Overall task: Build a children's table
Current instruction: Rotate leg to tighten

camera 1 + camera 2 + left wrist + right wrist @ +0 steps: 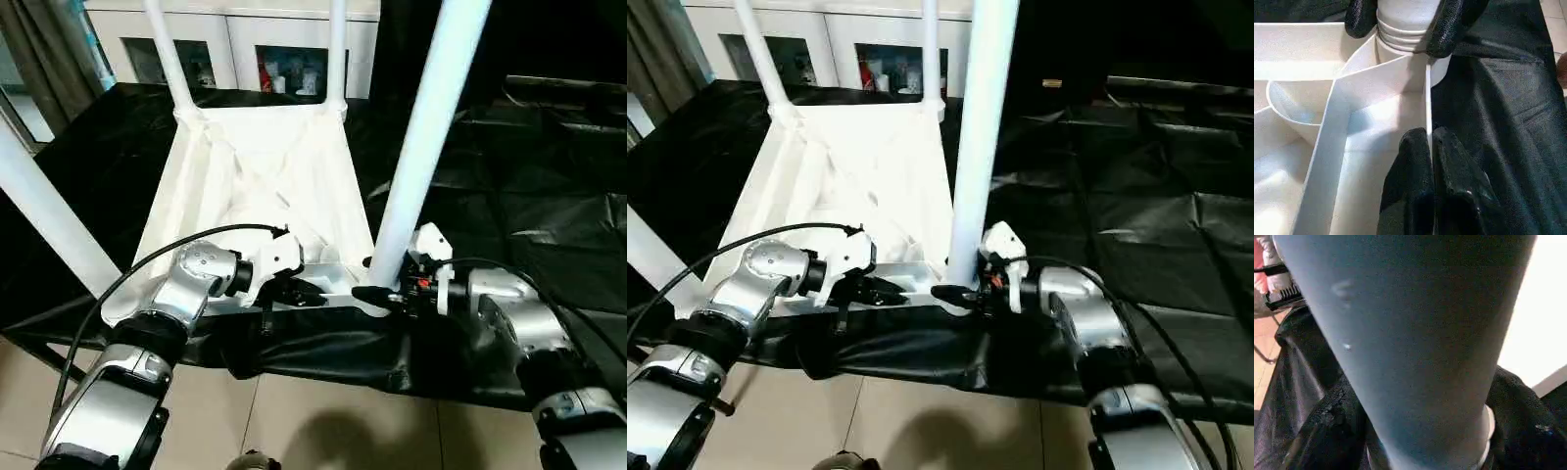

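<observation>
Basically, the table lay upside down on the black cloth. The near-right leg stood upright in its socket, and the right gripper clasped its base. The left gripper, just beside that socket, pinched the table's rim (fingers tight together).

Head stereo pair above upturned children's table; wrist cameras close at its leg.

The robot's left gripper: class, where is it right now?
In the left eye view, the left gripper sits at the near edge of the upturned white plastic tabletop, shut on its thin rim, just left of the long white tubular leg the right gripper flanks.
</observation>
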{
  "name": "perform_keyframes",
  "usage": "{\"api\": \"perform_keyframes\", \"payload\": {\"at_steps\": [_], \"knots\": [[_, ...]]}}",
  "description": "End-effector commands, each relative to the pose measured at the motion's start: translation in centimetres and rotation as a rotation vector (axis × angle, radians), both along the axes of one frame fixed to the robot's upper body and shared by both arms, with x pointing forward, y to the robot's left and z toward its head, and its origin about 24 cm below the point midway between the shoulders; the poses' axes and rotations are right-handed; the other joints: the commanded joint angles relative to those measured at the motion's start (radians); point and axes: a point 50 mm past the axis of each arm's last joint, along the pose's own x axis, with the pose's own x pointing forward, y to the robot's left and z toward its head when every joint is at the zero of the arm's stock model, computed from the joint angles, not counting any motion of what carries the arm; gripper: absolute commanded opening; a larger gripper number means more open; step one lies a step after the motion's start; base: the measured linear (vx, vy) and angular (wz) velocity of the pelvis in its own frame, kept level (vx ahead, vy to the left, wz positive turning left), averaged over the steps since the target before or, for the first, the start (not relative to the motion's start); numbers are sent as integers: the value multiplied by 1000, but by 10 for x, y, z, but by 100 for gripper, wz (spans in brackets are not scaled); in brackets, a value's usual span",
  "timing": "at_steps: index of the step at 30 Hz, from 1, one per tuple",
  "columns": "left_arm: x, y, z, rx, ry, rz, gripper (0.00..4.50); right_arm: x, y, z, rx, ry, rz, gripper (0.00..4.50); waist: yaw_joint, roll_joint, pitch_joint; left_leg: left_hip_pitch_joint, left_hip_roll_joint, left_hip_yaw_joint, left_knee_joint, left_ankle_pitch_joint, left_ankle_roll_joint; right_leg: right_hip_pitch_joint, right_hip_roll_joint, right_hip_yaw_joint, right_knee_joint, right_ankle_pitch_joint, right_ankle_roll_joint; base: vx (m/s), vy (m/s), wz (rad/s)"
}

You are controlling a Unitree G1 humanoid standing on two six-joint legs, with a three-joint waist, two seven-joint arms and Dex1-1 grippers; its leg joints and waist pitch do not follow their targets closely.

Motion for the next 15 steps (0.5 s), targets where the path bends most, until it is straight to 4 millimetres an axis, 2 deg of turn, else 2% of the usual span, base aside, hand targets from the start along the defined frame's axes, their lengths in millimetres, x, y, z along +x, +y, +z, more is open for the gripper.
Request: {"api": "perform_keyframes", "payload": {"at_steps": [1, 4, 5, 6, 8, 9, 13, 15], "knots": [[4, -12, -6, -8, 1, 72, 0, -1, 7, -10, -10, 24, -72, 278, -3, -9, -69, 27, 74, -32, -62, -89, 116, 38, -79, 44, -48, 92, -298, 0, 0, 0], [10, -16, -5, -12, -14, 144, 0, 3, 9, -15, -25, 35, -150, 274, -9, -7, -59, 32, 74, -34, -75, -199, 49, 35, -82, 47, -69, -82, -276, 0, 0, 0], [15, -21, -4, -23, -30, 207, 0, 7, 11, -20, -33, 42, -242, 274, -11, -14, -57, 31, 74, -35, -78, -214, 40, 38, -83, 47, -72, -115, -269, 0, 0, 0], [21, -29, -2, -32, -49, 280, 0, 12, 15, -26, -41, 55, -375, 274, -16, -13, -54, 35, 73, -36, -82, -241, 15, 32, -84, 50, -78, -180, -256, 0, 0, 0], [22, -31, -2, -32, -55, 296, 0, 14, 17, -28, -42, 60, -417, 274, -23, -12, -50, 38, 71, -41, -88, -284, -13, 31, -86, 50, -86, -262, -237, 0, 0, 0], [24, -36, -1, -37, -60, 335, 0, 16, 21, -30, -34, 77, -467, 274, -25, -18, -51, 38, 71, -43, -91, -290, -24, 33, -89, 52, -93, -305, -210, 0, 0, 0], [30, -57, 0, -46, -88, 452, 0, 22, 45, -36, 0, 131, -644, 274, -31, -14, -51, 40, 70, -42, -93, -279, -24, 26, -86, 55, -94, -270, -207, 0, 0, 0], [30, -63, 0, -52, -90, 461, 0, 23, 57, -35, 15, 137, -656, 274, -33, -14, -54, 37, 69, -42, -92, -262, -17, 29, -85, 54, -91, -226, -212, 0, 0, 0]]}}
